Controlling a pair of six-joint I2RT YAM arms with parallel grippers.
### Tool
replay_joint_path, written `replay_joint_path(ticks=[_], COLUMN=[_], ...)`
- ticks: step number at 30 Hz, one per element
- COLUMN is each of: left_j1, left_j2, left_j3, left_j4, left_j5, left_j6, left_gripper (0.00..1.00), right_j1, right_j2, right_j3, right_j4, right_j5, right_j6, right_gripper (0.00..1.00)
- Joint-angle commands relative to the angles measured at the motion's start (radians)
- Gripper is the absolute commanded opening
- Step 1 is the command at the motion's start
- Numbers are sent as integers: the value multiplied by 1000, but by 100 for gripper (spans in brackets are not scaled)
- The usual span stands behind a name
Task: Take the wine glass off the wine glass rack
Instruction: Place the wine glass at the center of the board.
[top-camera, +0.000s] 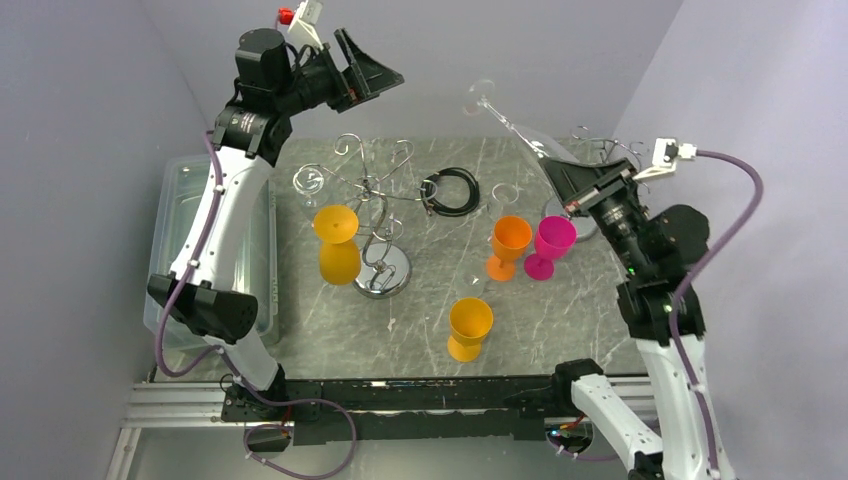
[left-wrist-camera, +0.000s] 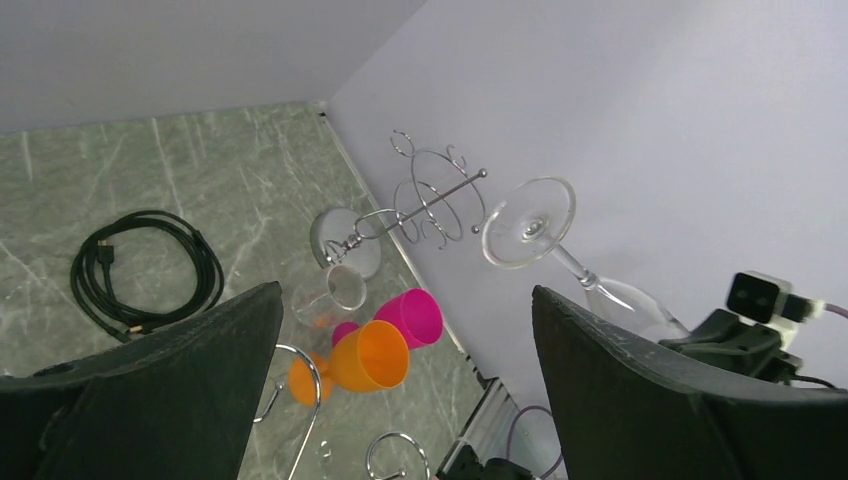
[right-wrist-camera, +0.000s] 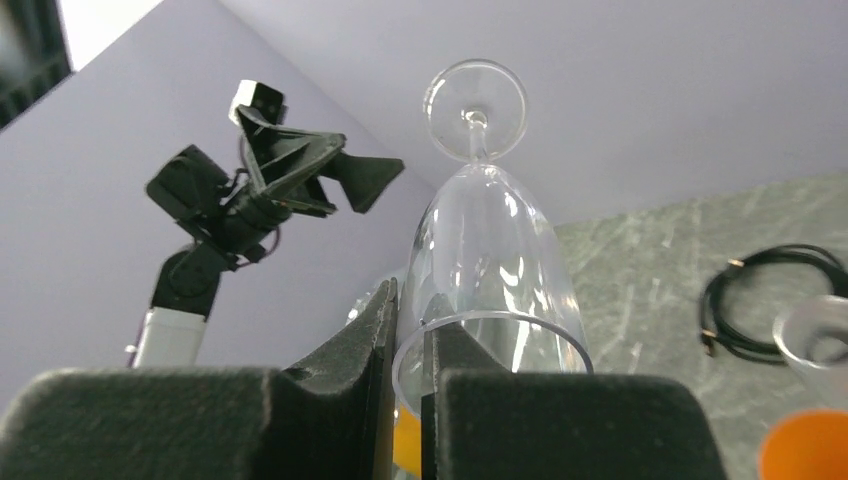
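Right claw (right-wrist-camera: 410, 330) pinches the clear, long-stemmed wine glass (right-wrist-camera: 488, 240) by its rim, foot up; left claw (top-camera: 368, 68) gapes wide, empty.

No writing, label, brand, number or sign can be read in any of the 3 views

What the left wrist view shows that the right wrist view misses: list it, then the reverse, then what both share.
Only the left wrist: a small wire rack by the wall, a pink goblet, and the left gripper's own wide-open fingers. Only the right wrist: the right gripper pinching the rim of the wine glass, and the left arm from outside. Both: that wine glass held in the air, the black cable and an orange goblet.
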Motion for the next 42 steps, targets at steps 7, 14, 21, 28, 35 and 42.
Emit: replay_joint_path(ticks=[7,14,21,28,35,42], left_j1=[-14,-40,-48,-57,-62,-62], left_j2=[-122,-162,-189,-189,-196,-206], left_j3=[-89,-106,-150,-154,-169,-175], left_j4=[-42,-86,-82,-106,-120,-134], left_j5=[-24,-43,-44,-45,-58,-69], left_j6=[112,159,156,173,188,205], left_gripper=[99,99,99,99,99,100], right_j1=[-1,-1,-1,-1,-1,-1], right_j2=[-121,-120,-124,-109,-41,70], right_j3=[294,426,398,295,177,119], right_j4=[-676,-999,-1188,-1299,-1291,-1234], right_j5=[150,174,153,191,196,216], right_j6=[-161,-208,-214,-226,-249,-279], right_gripper=[0,0,0,0,0,0])
